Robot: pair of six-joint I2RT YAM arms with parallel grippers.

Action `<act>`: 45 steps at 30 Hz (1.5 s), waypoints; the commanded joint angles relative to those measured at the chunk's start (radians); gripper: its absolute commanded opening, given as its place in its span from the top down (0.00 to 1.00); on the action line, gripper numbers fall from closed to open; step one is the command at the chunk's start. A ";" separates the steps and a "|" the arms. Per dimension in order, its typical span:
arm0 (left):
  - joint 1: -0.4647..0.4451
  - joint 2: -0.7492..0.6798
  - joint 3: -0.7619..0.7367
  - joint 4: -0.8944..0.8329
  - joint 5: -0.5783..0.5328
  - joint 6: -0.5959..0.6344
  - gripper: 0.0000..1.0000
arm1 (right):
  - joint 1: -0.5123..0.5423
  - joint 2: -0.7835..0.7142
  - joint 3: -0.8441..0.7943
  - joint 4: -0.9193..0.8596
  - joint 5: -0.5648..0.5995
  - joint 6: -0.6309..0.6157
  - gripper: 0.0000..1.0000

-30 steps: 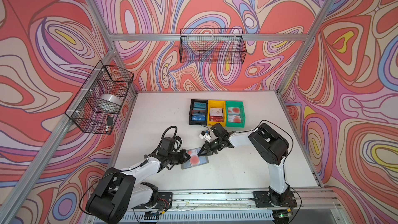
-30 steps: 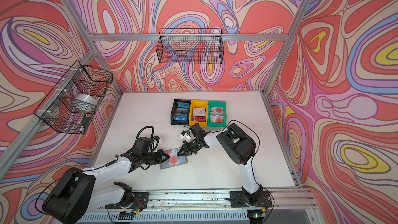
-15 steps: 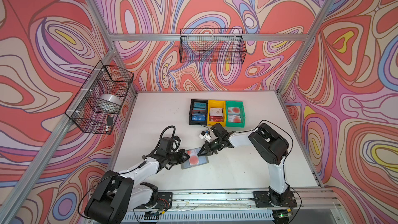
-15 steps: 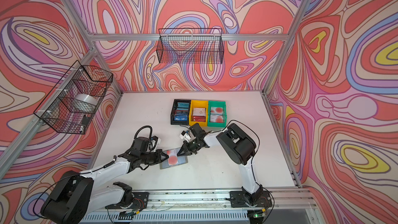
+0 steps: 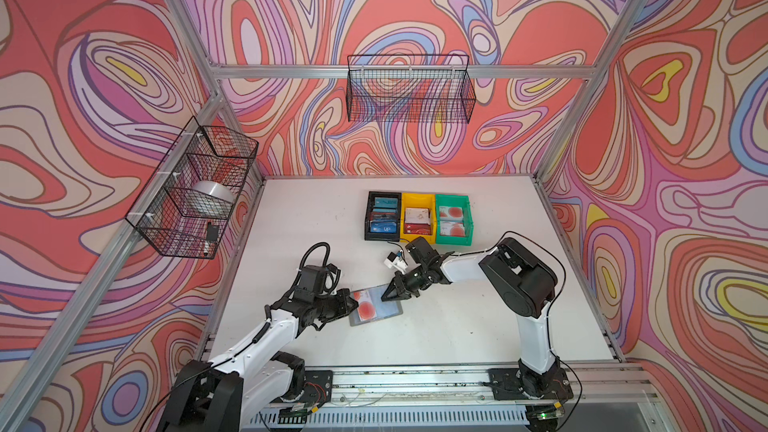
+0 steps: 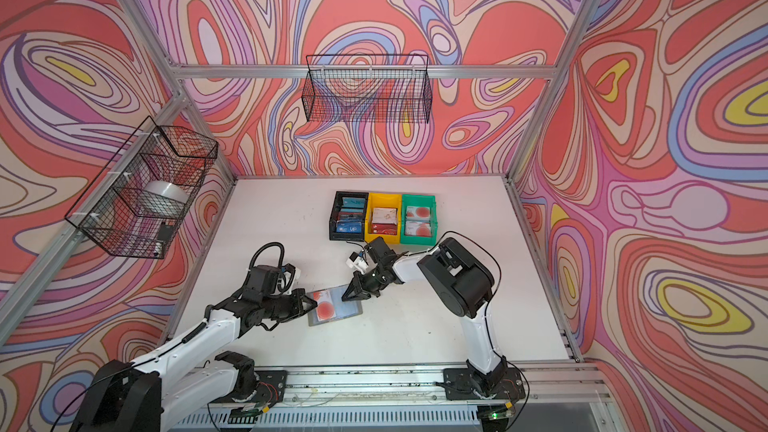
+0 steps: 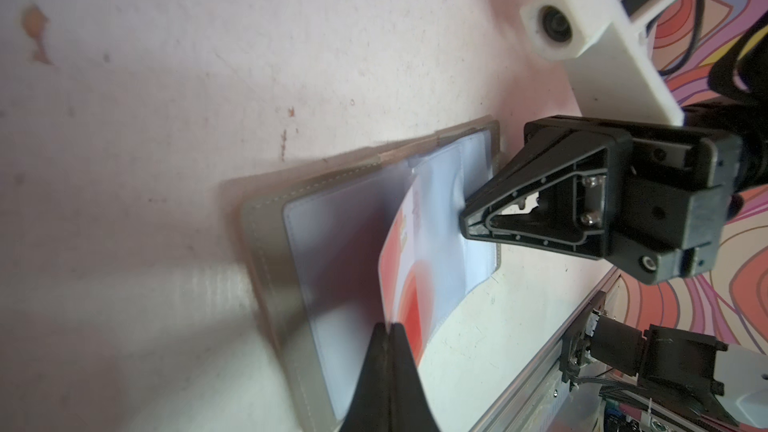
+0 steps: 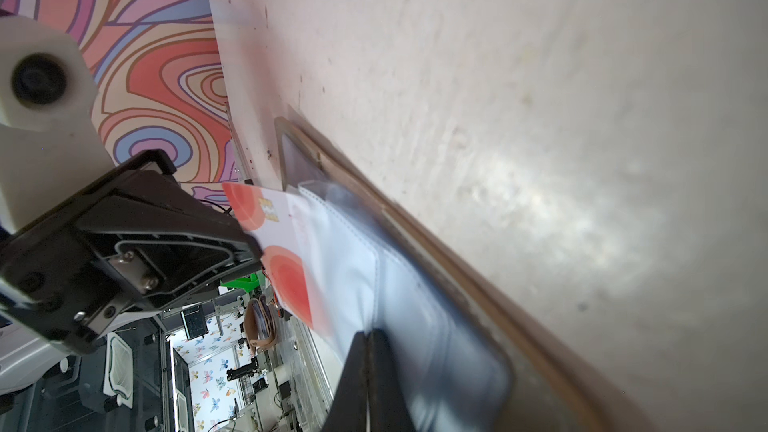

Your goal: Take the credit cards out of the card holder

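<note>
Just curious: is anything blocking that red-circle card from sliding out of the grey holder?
Nothing visible. The left gripper clamps the credit card by its free edge; only the clear pocket of the card holder covers its other end.

— The card holder, its cover?
— Matt grey, stitched, cloth-like. Its clear pockets are glossy plastic.
— The credit card?
— Smooth, shiny plastic. The table is matt white and scuffed. The wire basket, upper middle in a top view, is black metal mesh.

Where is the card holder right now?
In both top views the card holder lies open on the table, front centre, between the left gripper and right gripper.
</note>
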 commanded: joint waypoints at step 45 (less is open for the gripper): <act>0.015 -0.100 0.173 0.098 0.202 -0.097 1.00 | -0.051 -0.194 0.181 -0.309 -0.241 -0.293 0.68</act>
